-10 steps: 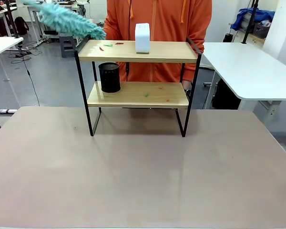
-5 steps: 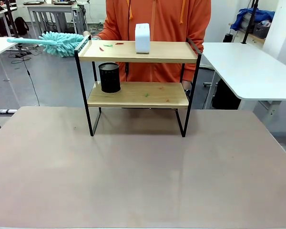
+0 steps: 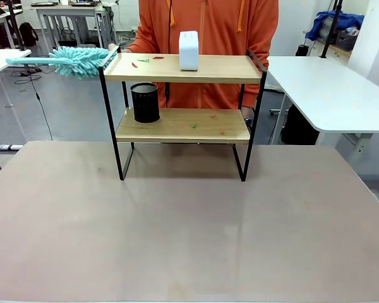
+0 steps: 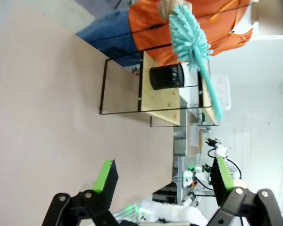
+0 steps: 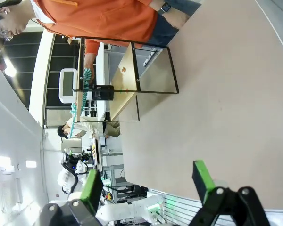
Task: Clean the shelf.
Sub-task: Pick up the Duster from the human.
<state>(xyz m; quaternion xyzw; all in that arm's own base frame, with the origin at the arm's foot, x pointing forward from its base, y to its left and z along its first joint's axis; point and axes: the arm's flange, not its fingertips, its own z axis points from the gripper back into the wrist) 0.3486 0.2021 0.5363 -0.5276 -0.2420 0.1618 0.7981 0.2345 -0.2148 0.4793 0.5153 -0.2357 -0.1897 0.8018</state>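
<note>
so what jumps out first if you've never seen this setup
A fluffy teal duster sticks out sideways at the top left end of the shelf, held by the person in an orange hoodie behind it. A white box stands on the top board, a black mesh cup on the lower one.

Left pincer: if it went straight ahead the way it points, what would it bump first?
Probably the shelf: the open left pincer points across the table toward its lower board, near the black cup. Depth is unclear, so it could touch the table first.
</note>
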